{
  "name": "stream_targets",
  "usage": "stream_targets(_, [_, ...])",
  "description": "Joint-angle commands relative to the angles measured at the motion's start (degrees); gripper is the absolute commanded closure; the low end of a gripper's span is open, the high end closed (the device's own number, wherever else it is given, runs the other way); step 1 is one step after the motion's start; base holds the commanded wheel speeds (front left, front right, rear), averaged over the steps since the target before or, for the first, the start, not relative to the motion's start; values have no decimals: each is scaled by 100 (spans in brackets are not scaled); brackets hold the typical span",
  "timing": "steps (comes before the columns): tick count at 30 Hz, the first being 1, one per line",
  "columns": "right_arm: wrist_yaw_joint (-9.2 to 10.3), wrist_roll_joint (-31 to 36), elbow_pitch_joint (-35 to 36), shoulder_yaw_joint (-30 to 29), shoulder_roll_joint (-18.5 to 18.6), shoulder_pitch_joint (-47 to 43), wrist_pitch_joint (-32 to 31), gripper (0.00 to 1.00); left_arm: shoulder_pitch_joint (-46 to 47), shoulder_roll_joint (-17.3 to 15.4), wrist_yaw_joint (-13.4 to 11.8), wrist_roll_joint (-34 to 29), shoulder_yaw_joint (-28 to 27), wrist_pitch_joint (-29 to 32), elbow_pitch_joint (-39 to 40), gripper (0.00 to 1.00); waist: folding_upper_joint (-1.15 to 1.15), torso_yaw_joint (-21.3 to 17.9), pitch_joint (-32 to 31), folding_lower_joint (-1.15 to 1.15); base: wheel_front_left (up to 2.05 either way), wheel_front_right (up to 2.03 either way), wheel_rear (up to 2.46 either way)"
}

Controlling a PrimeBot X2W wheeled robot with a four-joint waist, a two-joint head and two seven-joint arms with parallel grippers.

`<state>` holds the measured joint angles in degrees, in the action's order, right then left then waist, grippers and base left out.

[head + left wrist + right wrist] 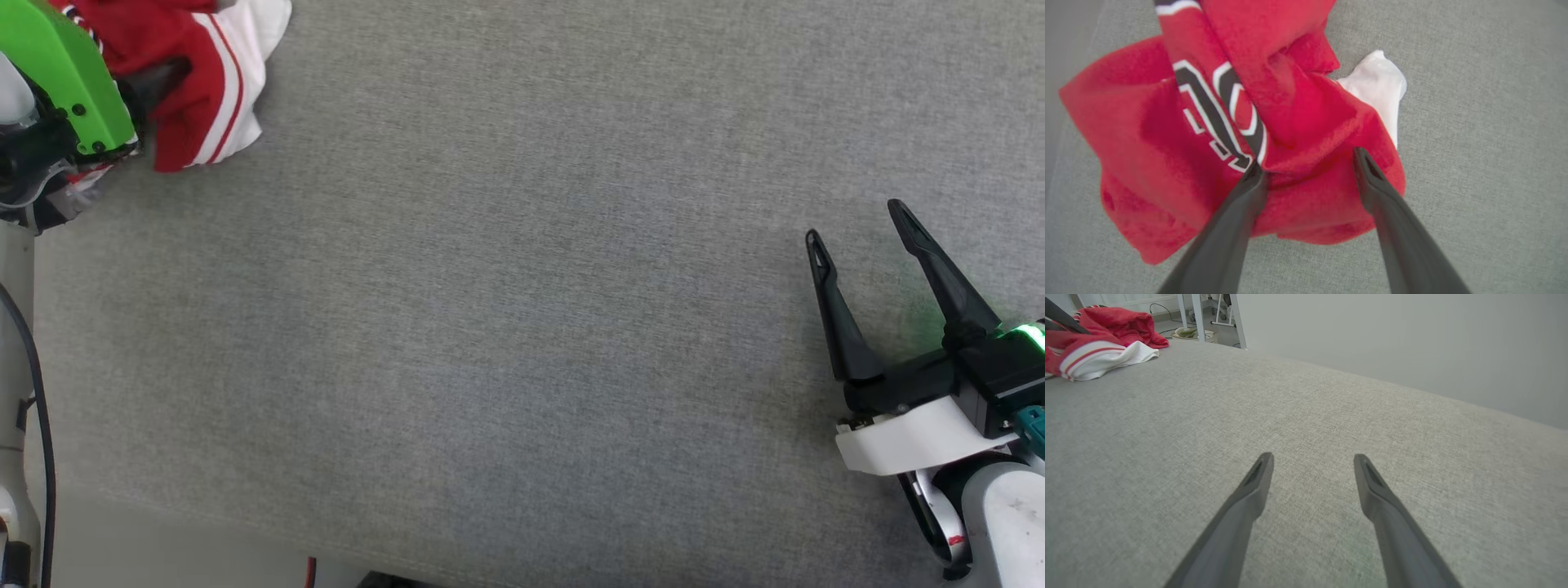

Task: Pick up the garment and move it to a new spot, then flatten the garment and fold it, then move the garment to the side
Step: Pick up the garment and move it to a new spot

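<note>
Head view: the garment (204, 90) sits bunched up at the far left of the grey fabric surface (522, 327), with the right gripper (856, 222) spread wide over the near right part, holding nothing. Left wrist view: the left gripper (1308, 161) is wide open too, tips right at the crumpled red folds on that surface. Right wrist view: the shirt lies well away across it

Not much to read here tbh. The red garment (1306, 114) has chunky black characters (1208, 106) with white outlines on it, seen from the left wrist. The cloth is so bunched up that folds cut them off, so I can't tell which letters or digits they are.
</note>
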<state>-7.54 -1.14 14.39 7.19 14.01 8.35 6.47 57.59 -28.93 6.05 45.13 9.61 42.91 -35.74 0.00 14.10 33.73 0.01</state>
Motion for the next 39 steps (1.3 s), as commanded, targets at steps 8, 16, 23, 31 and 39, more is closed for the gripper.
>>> stream_targets(8, [5, 97, 0, 19, -39, 142, 77, 0, 127, 49, -251, -175, 133, -148, -432, 0, 0, -384, 439, -1, 0, 0, 0])
stream_targets(16, [5, 119, -198, -39, -92, 172, 119, 0, 35, 62, -73, -166, 97, -807, -521, 100, 0, -346, 191, -1, 0, 0, 0])
stream_targets(23, [5, 127, -534, -174, -259, 78, 259, 0, -146, -111, 41, -260, 80, -1555, -185, 100, 0, -317, -470, -1, 0, 0, 0])
stream_targets(31, [5, 77, -1029, -425, -520, -133, 479, 0, -736, -64, 64, -299, 128, -2289, 726, 100, 0, -297, -1396, -1, 0, 0, 0])
stream_targets(39, [5, 50, -1377, -932, -687, -388, 641, 0, -1549, 93, -81, -422, 444, -2301, 2170, 100, 0, -449, -2115, -1, 0, 0, 0])
